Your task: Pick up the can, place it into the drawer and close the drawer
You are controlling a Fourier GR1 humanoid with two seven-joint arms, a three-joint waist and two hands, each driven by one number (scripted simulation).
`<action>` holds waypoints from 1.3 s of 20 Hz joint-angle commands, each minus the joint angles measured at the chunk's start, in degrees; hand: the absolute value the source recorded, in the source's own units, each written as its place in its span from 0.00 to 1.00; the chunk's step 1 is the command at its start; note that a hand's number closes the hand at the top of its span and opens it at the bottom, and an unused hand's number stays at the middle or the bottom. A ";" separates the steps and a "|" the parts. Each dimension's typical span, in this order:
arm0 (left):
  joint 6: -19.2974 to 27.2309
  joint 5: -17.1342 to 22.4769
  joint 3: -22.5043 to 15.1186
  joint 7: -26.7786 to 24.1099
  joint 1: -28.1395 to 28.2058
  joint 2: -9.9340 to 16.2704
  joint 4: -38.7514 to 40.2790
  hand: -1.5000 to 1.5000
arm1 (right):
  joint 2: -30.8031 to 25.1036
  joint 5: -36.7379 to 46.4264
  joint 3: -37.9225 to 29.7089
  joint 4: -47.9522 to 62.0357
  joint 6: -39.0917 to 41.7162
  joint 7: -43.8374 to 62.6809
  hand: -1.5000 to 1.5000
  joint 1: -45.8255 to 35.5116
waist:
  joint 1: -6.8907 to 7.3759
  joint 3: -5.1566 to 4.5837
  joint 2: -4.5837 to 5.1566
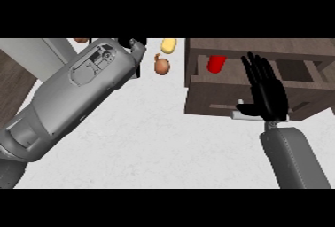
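Observation:
A red can (216, 63) lies inside the open brown wooden drawer (203, 95) at the upper right. My right hand (267, 93) is open, its straight fingers pointing away from me over the drawer's front panel, to the right of the can and apart from it. The palm's heel sits just above the drawer's pale handle (243, 115). My left forearm crosses the view from the lower left to the top middle. Only a small dark part of my left hand (133, 43) shows at the top edge, well left of the drawer.
On the white counter (150, 142) left of the drawer lie a brown, onion-like thing (161, 65) and a yellow item (169, 45). Another brown thing (80, 40) peeks in at the top left. Dark flooring shows past the counter's left edge.

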 commanded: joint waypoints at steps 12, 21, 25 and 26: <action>-2.40 -1.92 0.39 7.38 8.02 9.52 -12.78 0.00 | 3.36 3.77 -7.02 31.07 -16.61 0.89 0.00 -19.24 | 1.11 1.47 1.85; -1.95 -3.83 1.02 5.25 16.25 11.20 -21.03 0.00 | -0.32 3.42 -11.39 44.91 -20.07 0.25 0.00 -32.32 | 2.12 1.47 2.64; -2.19 -4.41 1.33 4.87 19.39 12.59 -24.40 0.00 | -0.80 3.44 -12.40 48.61 -21.30 0.85 0.00 -34.96 | 2.93 1.46 2.73; -1.34 -5.19 0.55 4.21 20.48 10.99 -23.86 0.00 | -1.46 2.96 -12.70 49.21 -20.56 -0.42 0.00 -36.28 | 2.28 1.47 2.78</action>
